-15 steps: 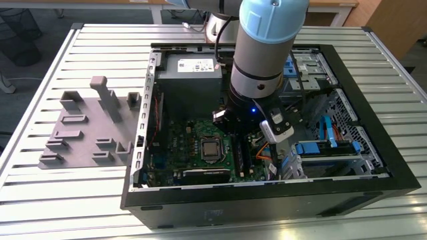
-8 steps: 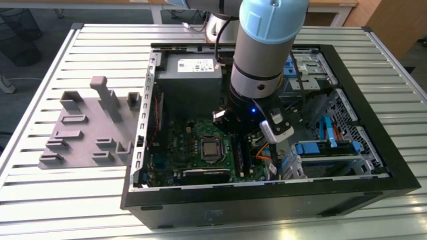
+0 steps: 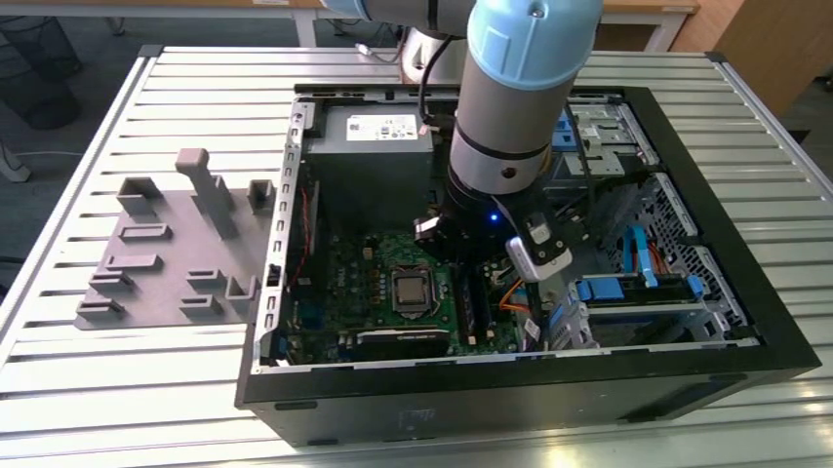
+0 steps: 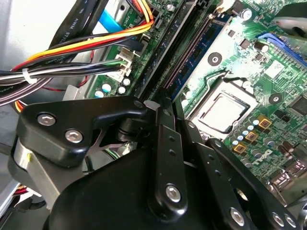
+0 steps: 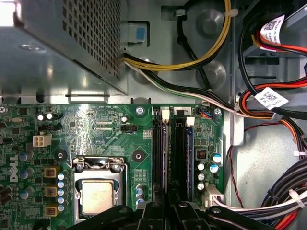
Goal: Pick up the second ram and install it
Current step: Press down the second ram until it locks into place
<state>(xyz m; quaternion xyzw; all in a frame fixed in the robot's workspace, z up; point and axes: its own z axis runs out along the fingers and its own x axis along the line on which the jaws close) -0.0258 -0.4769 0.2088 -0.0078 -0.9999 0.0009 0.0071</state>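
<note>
Over the open case in the exterior view, the arm reaches down to the green motherboard. In the second wrist view the tool sits right above the long slots; whether it clamps anything I cannot tell. In the first wrist view a blue strip, probably the second ram, stands in the slot beside the capacitors; press straight down, evenly

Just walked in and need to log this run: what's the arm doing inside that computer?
The robot arm is reaching down into the open computer case, with its gripper low over the long black memory slots of the green motherboard, beside the processor socket. In the first wrist view a blue RAM strip stands in the slot area right by the gripper. The grey holder block sits on the table outside the case.
</note>
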